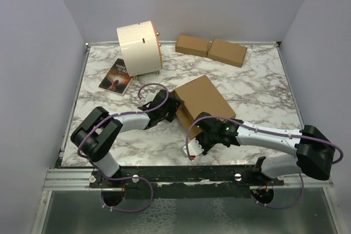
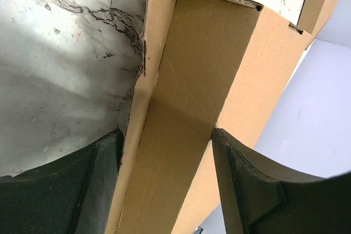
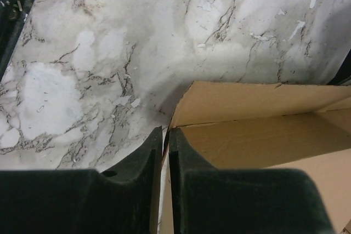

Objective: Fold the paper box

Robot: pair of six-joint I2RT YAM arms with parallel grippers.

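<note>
The paper box (image 1: 204,98) is a brown cardboard mailer lying mid-table, its near-left side walls raised. My left gripper (image 1: 166,108) is at its left corner. In the left wrist view the left gripper (image 2: 166,132) has its jaws set wide, with a double cardboard wall (image 2: 186,113) filling the gap and touching both fingers. My right gripper (image 1: 201,137) is at the box's near corner. In the right wrist view the right gripper (image 3: 166,131) is pinched on a thin flap edge, with the open box interior (image 3: 258,135) to the right.
A cream cylindrical drum (image 1: 138,47) stands at the back left. Two small closed brown boxes (image 1: 192,45) (image 1: 227,52) lie at the back. A dark booklet (image 1: 116,76) lies left of the drum. Walls enclose the marble table (image 1: 263,91).
</note>
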